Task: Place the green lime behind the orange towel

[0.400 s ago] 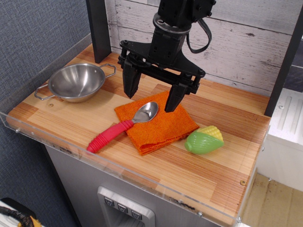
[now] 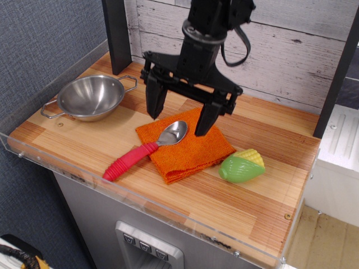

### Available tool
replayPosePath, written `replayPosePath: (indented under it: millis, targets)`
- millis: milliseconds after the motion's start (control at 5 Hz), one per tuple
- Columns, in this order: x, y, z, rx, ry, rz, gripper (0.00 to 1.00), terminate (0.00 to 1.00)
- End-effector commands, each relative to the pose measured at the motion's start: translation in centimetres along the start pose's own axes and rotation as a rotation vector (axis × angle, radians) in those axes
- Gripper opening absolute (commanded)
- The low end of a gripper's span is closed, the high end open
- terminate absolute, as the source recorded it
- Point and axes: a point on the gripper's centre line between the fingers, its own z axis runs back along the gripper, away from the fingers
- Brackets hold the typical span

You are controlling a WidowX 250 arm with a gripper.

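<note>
Bare bench (image 2: 269,129) along the upper right of the frame, behind the orange towel (image 2: 188,151). Blocking the towel's top: spoon (image 2: 147,148) and, hanging wide apart above, end effector (image 2: 179,115). Metal bowl (image 2: 90,98) at upper left. Green lime (image 2: 241,166) just right of towel.

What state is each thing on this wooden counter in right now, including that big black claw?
gripper: open, empty, hanging over the orange towel.
green lime: lying on its side on the counter, right of the towel, not held.
orange towel: folded flat, spoon bowl resting on it.
red-handled spoon: lying flat, bowl up, handle off the towel.
metal bowl: upright, empty.
</note>
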Motion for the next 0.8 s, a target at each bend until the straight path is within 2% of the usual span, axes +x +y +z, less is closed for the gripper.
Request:
replayPosePath:
  millis: [0, 200, 600]
  targets:
    - [1.3, 0.5, 0.9, -0.065, -0.082, -0.107, 1.0, 0.0]
    - [2.0, -0.6, 1.3, -0.053, -0.105, -0.23, 1.0, 0.0]
    - [2.5, -3.9, 0.8, -0.026, -0.112, -0.481, 1.0, 0.0]
